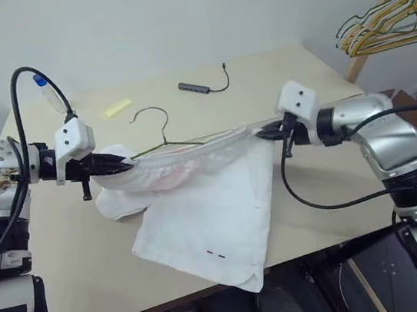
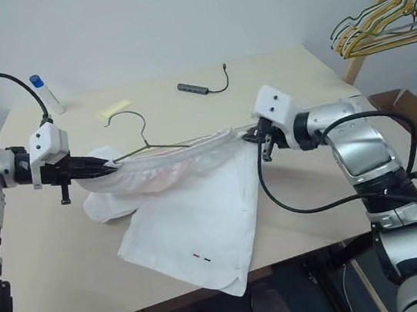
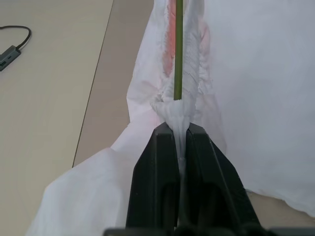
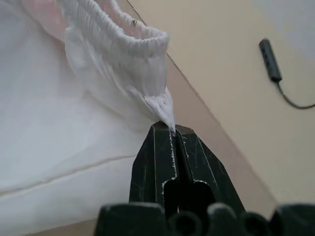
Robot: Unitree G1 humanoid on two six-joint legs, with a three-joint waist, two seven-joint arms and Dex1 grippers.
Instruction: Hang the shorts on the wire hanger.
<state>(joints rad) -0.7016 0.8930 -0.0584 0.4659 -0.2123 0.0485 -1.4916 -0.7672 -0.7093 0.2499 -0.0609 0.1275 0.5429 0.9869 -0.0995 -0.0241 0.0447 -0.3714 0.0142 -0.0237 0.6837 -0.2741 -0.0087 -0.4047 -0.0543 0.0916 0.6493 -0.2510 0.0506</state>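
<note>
Stretching between two arms above a pale table (image 1: 69, 269), the shorts (image 1: 209, 218) hang by their gathered waistband, one end pinched in the left gripper (image 1: 126, 164) and the other in the right gripper (image 1: 267, 134). From the head, the left eye view shows the white cloth sagging from that taut band, one leg draping down past the table's front edge with small dark and red dashes near its hem. The wire hanger (image 1: 160, 135) lies along the waistband, its curved hook rising just above the cloth near the left gripper. Behind it on the table sit a small dark adapter with a cable (image 1: 203, 87) and a yellowish slip (image 1: 118, 107); a bunch of yellowish and dark hangers (image 1: 388, 22) hangs at the far right.

Closer in, the left wrist view shows what the head cannot: the black fingers (image 3: 157, 162) clamped tight on a twisted tuft of waistband, with the hanger's olive wire running straight out of the bunched cloth, a pink tint beside it.

Across the span, the right wrist view shows its own fingers (image 4: 156, 157) closed on a pointed corner of the elastic band, the ribbed gathers fanning away from the tips.
</note>
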